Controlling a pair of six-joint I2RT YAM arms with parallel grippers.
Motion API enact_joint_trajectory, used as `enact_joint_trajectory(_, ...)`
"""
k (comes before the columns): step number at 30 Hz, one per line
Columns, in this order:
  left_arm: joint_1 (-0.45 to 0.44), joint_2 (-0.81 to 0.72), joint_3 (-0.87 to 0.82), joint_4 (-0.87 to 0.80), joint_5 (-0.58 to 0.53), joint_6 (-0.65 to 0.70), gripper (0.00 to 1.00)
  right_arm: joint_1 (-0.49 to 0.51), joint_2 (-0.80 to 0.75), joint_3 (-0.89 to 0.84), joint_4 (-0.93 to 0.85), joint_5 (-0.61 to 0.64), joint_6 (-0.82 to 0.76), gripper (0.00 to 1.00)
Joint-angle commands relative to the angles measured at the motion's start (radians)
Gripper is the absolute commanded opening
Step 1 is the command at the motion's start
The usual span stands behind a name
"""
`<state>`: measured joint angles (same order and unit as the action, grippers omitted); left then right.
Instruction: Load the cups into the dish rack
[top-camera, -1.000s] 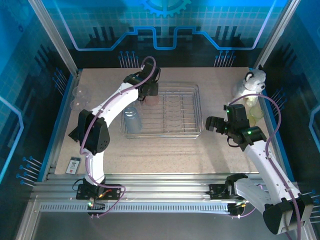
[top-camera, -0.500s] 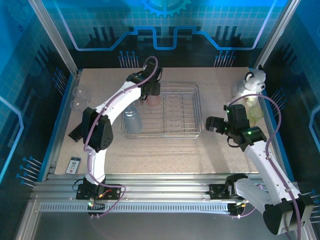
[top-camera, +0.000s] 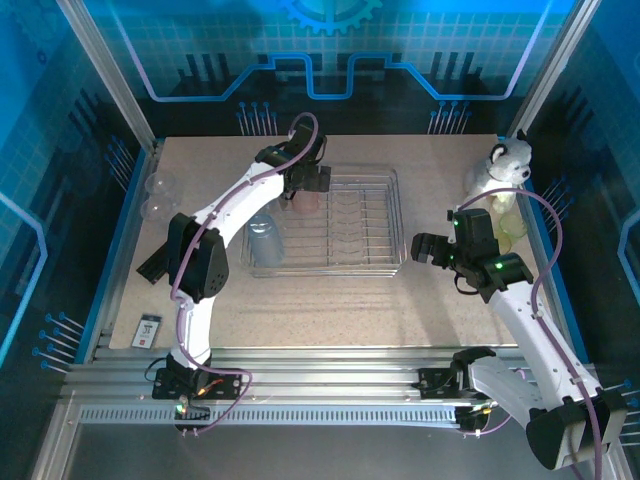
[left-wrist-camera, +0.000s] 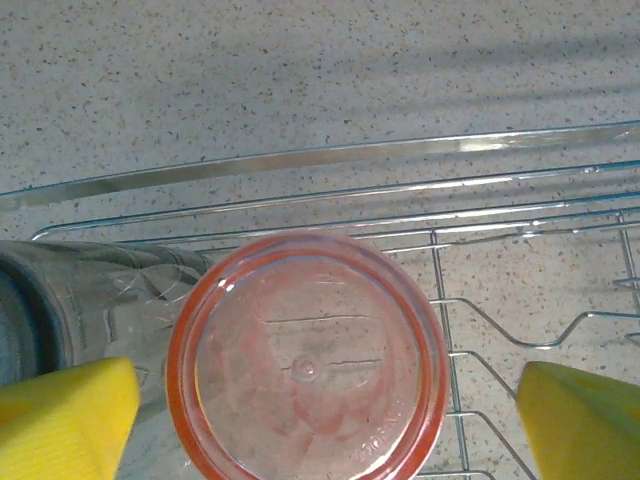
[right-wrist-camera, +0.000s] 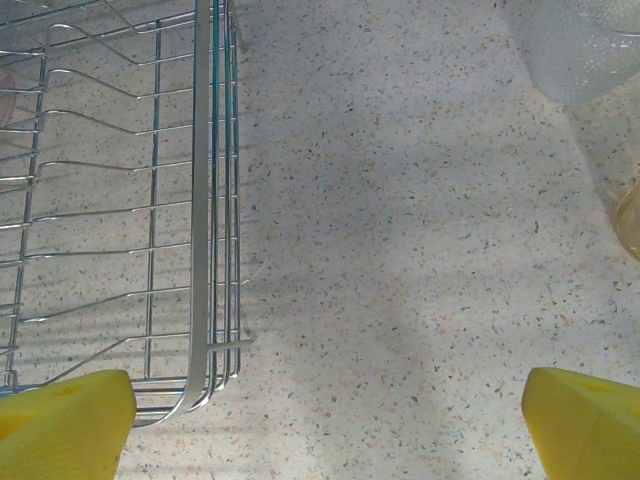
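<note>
The pink-red cup (top-camera: 304, 199) sits inside the dish rack (top-camera: 398, 228), at its far left corner. On my left wrist feed its round face points straight up at the camera, with rack wires under and beside it. I cannot tell whether that face is its mouth or its base. A pale blue cup (top-camera: 265, 238) is in the rack's left end too, just nearer to me than the pink-red one.

My left end effector (top-camera: 303, 186) hangs directly over the pink-red cup with its jaws spread wide. The yellow fingertips (left-wrist-camera: 65, 420) stand off to either side of the cup with a gap to its rim, so nothing is gripped.

My right end effector (right-wrist-camera: 325, 425) is also spread wide and empty, over bare table (top-camera: 400, 310) just off the rack's right end.

Two clear cups (top-camera: 156, 195) wait at the table's left edge, well apart from the rack. By the right edge a yellow-green cup (top-camera: 512, 226) stands next to a grey-white plush animal (top-camera: 505, 163).
</note>
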<state>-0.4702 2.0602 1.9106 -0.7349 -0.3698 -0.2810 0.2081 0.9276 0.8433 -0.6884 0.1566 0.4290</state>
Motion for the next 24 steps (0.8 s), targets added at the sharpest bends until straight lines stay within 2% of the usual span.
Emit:
enact_joint_trajectory(1,0.007,-0.031,0.001,0.003,-0.027,0.017,0.99,-0.015,0.0,0.009,-0.01,0.016,0.012,1.0)
enact_joint_trajectory(10,0.005,-0.124,0.019,-0.027,-0.057,0.051,0.99,-0.015,0.005,0.024,-0.008,0.012,0.0,1.0)
enact_joint_trajectory(13,0.005,-0.175,0.022,-0.034,-0.103,0.096,0.99,-0.017,0.013,0.031,-0.027,0.083,-0.07,1.0)
enact_joint_trajectory(17,0.015,-0.271,-0.03,-0.005,-0.228,0.208,0.99,-0.059,-0.003,0.096,-0.016,0.197,-0.211,1.0)
enact_joint_trajectory(19,0.038,-0.316,-0.069,0.013,-0.259,0.241,0.99,-0.112,-0.032,0.091,0.043,0.184,-0.267,1.0)
enact_joint_trajectory(21,0.085,-0.35,-0.104,0.016,-0.261,0.244,1.0,-0.2,-0.07,0.075,0.114,0.112,-0.252,1.0)
enact_joint_trajectory(24,0.186,-0.361,-0.114,-0.044,-0.255,0.184,0.99,-0.339,-0.109,0.05,0.179,-0.101,-0.205,1.0)
